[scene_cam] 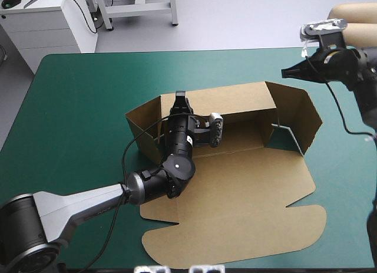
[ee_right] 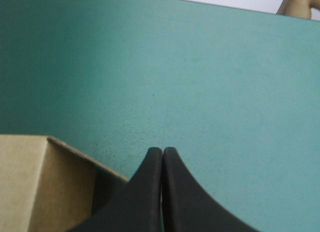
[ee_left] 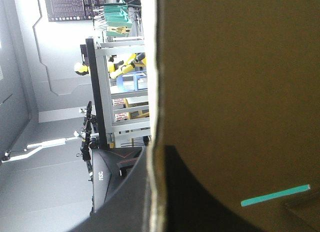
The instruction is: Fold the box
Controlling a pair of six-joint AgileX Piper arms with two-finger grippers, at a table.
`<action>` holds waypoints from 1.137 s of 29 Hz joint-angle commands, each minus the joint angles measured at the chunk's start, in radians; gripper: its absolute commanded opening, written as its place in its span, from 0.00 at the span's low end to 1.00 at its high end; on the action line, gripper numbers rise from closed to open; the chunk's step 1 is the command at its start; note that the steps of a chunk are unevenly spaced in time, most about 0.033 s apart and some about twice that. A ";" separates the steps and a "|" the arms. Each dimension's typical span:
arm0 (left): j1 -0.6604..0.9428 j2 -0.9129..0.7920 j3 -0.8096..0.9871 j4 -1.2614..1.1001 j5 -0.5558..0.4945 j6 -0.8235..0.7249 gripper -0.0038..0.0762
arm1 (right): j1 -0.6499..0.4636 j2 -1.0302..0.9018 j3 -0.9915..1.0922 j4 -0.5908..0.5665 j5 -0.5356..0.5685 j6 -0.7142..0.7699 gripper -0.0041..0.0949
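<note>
The box (scene_cam: 235, 196), at mid-table, looks light and stiff, bending only at its creases, so a wall's free edge is the place to pinch. Its long axis runs roughly 12 to 6, with walls raised at 12 and the lid flat toward 6. The left gripper (scene_cam: 179, 99) clamps the 12 o'clock wall. The right gripper (scene_cam: 285, 73), fingers together and empty, hovers at 2.

Black left arm (scene_cam: 177, 137), grey perhaps-metal link (scene_cam: 76, 203); black right end effector (ee_right: 162, 151).

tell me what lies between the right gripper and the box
Nothing but bare teal-green cover. The high view shows the right gripper apart from the box and its raised wall, with no object in that stretch.
</note>
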State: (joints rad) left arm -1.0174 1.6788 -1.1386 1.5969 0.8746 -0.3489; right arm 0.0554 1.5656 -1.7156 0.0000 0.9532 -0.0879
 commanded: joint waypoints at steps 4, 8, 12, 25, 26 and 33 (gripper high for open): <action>-0.004 -0.053 -0.023 0.049 0.053 -0.013 0.04 | -0.040 0.225 -0.299 0.145 0.146 -0.012 0.02; -0.004 -0.053 -0.023 0.049 0.056 -0.013 0.04 | -0.058 0.300 -0.349 0.207 0.244 -0.012 0.02; -0.004 -0.053 -0.023 0.049 0.052 -0.013 0.04 | -0.058 0.304 -0.349 0.190 0.298 -0.015 0.02; -0.004 -0.053 -0.023 0.049 0.052 -0.013 0.04 | -0.058 0.226 -0.190 0.227 0.298 -0.045 0.02; -0.004 -0.053 -0.023 0.049 0.052 -0.013 0.04 | -0.058 0.216 -0.161 0.227 0.298 -0.055 0.02; -0.004 -0.053 -0.023 0.049 0.052 -0.013 0.04 | -0.058 0.085 0.002 0.234 0.294 -0.113 0.02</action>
State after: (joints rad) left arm -1.0174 1.6788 -1.1366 1.5958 0.8797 -0.3518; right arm 0.0067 1.7576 -1.7357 0.2168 1.2389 -0.1686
